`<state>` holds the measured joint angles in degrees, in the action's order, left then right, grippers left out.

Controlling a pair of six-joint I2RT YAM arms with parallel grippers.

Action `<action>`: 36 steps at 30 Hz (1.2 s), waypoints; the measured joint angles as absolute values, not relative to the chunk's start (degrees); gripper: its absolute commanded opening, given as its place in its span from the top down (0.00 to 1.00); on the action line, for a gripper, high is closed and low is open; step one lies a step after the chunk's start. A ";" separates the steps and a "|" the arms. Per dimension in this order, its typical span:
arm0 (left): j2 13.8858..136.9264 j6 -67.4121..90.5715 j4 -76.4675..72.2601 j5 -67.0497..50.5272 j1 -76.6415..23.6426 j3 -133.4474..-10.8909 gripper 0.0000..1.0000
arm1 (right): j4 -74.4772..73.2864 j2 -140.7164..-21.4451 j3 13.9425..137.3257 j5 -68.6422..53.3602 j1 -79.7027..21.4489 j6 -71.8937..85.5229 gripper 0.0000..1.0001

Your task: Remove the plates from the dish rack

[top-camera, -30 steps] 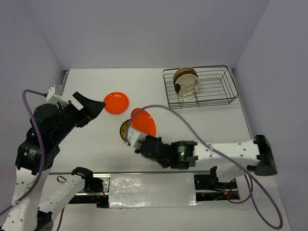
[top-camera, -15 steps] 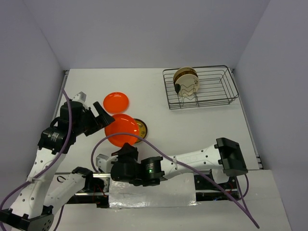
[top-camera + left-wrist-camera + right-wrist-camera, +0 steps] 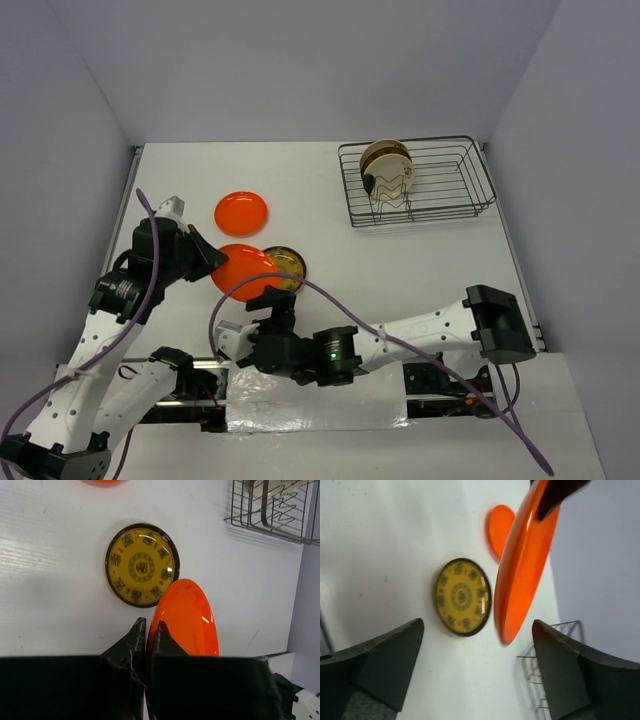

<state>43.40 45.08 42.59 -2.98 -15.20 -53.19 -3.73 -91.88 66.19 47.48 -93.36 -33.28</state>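
My left gripper (image 3: 207, 262) (image 3: 148, 626) is shut on the rim of a bright orange plate (image 3: 245, 272) (image 3: 189, 617) (image 3: 520, 580), which it holds tilted on edge well above the table. Under and beside it, a dark brown plate with a yellow-gold pattern (image 3: 286, 264) (image 3: 141, 565) (image 3: 463, 596) lies flat. A second orange plate (image 3: 241, 213) (image 3: 497, 527) lies flat farther back. My right gripper (image 3: 272, 300) (image 3: 477, 625) stands open near the front edge, with the rim of the tilted plate still between its fingers. The wire dish rack (image 3: 440, 180) (image 3: 270, 510) at the back right holds cream plates (image 3: 385, 172) upright at its left end.
White walls close in the table on the left, back and right. The right arm (image 3: 420, 330) stretches across the front of the table from its base at the right, and a purple cable (image 3: 330, 300) loops over it.
The orange plate has passed from my right gripper to my left. The right jaws have opened and let go, and the left jaws have shut on its rim.
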 measured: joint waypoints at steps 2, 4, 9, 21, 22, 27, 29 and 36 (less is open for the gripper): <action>43.44 45.71 41.08 -2.00 -15.20 -52.97 1.00 | -2.74 -88.38 62.19 45.58 -92.53 -30.37 0.00; 43.83 46.68 38.09 0.01 -15.20 -52.88 1.00 | -1.30 -83.94 58.13 44.71 -91.35 -27.27 0.00; 51.53 46.57 30.87 7.09 -14.63 -54.50 1.00 | 2.09 -69.10 47.62 48.10 -89.38 -17.04 0.00; 81.45 46.61 7.01 8.93 -5.04 -56.80 0.86 | -14.66 -38.33 39.29 58.11 -88.42 16.38 0.00; 82.54 46.61 5.28 8.43 -4.38 -56.80 0.85 | -16.27 -36.62 38.83 58.28 -88.42 18.17 0.00; 88.01 46.61 0.51 5.72 -1.56 -59.61 0.80 | -21.23 -32.73 37.21 58.98 -88.40 23.46 0.00; 90.78 46.50 -0.67 4.91 -0.95 -61.73 0.78 | -22.81 -33.26 37.01 59.05 -88.38 24.75 0.00; 96.07 46.81 -2.17 1.76 -0.38 -63.42 0.34 | -27.40 -38.20 37.52 60.25 -88.36 28.95 0.00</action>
<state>96.07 46.81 -2.17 1.76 -0.38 -63.42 -27.40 -38.20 37.52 60.25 -88.36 28.95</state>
